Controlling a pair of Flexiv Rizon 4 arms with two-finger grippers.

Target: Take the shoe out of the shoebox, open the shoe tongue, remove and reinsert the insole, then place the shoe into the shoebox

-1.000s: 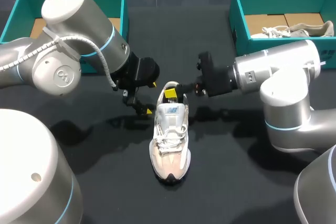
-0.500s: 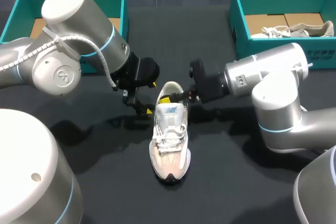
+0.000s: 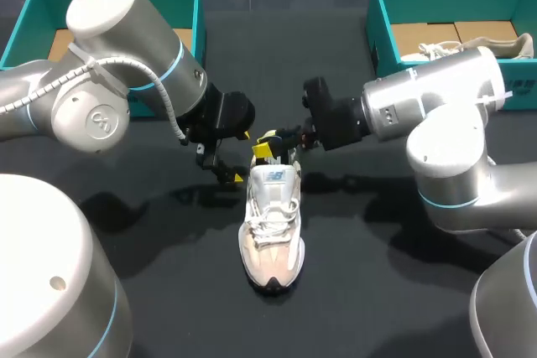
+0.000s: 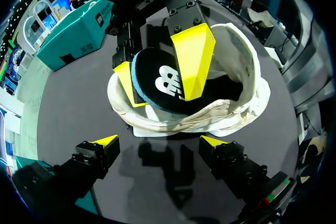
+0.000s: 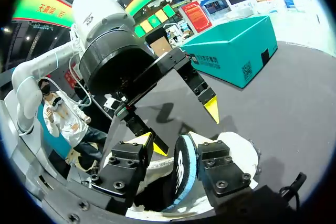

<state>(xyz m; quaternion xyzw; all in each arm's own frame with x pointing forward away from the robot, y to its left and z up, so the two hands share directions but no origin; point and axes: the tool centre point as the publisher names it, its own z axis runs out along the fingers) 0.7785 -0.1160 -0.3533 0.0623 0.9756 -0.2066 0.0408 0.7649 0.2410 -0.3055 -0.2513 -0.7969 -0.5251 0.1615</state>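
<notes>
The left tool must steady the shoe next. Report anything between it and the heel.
Nothing visible: the open left tool faces the shoe heel across the table. The right tool, part open around the insole, is beyond it.

Silver arms point(image 3: 101, 14) carry blue joint rings point(image 3: 177, 61), black wrists point(image 3: 228, 115), yellow fingertips point(image 4: 106, 141).

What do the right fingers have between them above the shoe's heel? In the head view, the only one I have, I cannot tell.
Observer: The right fingers are part open around the insole, dark with a blue edge, one finger on each side.
Operator: Is it out of the shoe?
Observer: Not fully; in the left wrist view its lower end sits inside the shoe's opening.
Operator: And the left fingers?
Observer: Open, short of the heel, touching nothing.
</notes>
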